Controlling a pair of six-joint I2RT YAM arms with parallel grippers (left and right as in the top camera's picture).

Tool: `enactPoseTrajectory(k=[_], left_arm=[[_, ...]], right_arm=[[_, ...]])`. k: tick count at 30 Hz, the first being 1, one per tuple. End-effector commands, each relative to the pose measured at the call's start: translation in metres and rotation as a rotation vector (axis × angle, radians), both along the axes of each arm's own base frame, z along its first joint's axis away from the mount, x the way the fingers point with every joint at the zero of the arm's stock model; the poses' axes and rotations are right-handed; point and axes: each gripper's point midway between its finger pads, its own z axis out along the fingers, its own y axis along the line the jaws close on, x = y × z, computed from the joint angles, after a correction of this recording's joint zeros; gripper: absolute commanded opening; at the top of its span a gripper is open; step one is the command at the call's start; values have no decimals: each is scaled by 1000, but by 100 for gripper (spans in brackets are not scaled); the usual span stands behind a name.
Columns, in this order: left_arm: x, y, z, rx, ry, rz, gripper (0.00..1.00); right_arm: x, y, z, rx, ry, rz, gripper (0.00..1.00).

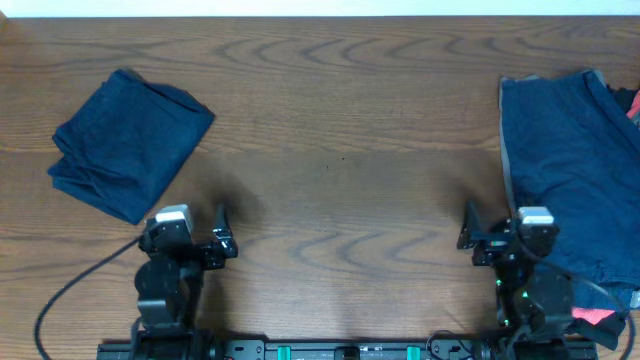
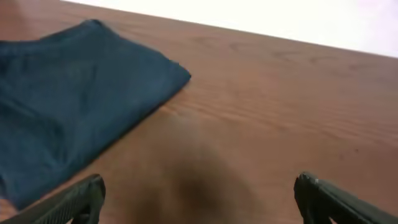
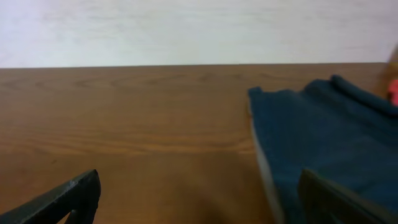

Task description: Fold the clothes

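Note:
A folded dark blue garment (image 1: 130, 140) lies on the wooden table at the left; it also shows in the left wrist view (image 2: 68, 106). A pile of unfolded dark blue clothes (image 1: 565, 160) lies at the right edge, also in the right wrist view (image 3: 323, 137). My left gripper (image 1: 220, 232) is open and empty, near the front edge, just right of the folded garment; its fingers show in the left wrist view (image 2: 199, 199). My right gripper (image 1: 470, 228) is open and empty, at the left edge of the pile; its fingers show in the right wrist view (image 3: 199, 199).
A red item (image 1: 596, 316) lies at the front right by the right arm base, and another red bit (image 1: 634, 104) at the far right edge. A black cable (image 1: 70, 285) runs from the left arm. The bare wooden table (image 1: 340, 160) spans the middle.

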Motion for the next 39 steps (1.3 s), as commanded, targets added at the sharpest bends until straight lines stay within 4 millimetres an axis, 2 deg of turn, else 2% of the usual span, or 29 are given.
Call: enactPoseTrajectory(k=[1, 6, 12, 16, 18, 20, 24, 28, 32, 36, 39], left_arm=[[3, -2, 31, -15, 13, -9, 98], [5, -2, 41, -17, 151, -8, 98], [5, -4, 43, -24, 322, -15, 98], [7, -15, 43, -62, 367, -74, 98], [7, -21, 40, -78, 381, -99, 98], [6, -23, 39, -87, 386, -112, 98], [4, -24, 37, -89, 399, -113, 98], [3, -24, 36, -89, 402, -113, 98], [3, -24, 37, -89, 402, -113, 98], [3, -24, 36, -89, 402, -113, 98], [3, -24, 37, -89, 402, -113, 98]], right_arm=[[3, -14, 16, -5, 42, -83, 99], [10, -26, 3, -36, 251, -156, 99], [20, -29, -25, -79, 547, -170, 99], [37, -10, -34, -38, 627, -79, 99], [38, -9, -40, -31, 664, -82, 99], [34, -25, -48, 12, 695, -210, 99], [0, -78, -69, 71, 791, -602, 99], [-23, -104, -93, 76, 928, -727, 97], [-35, -117, -111, 85, 1023, -790, 91], [-39, -119, -120, 69, 1075, -794, 89], [-43, -119, -126, 58, 1105, -798, 80]])
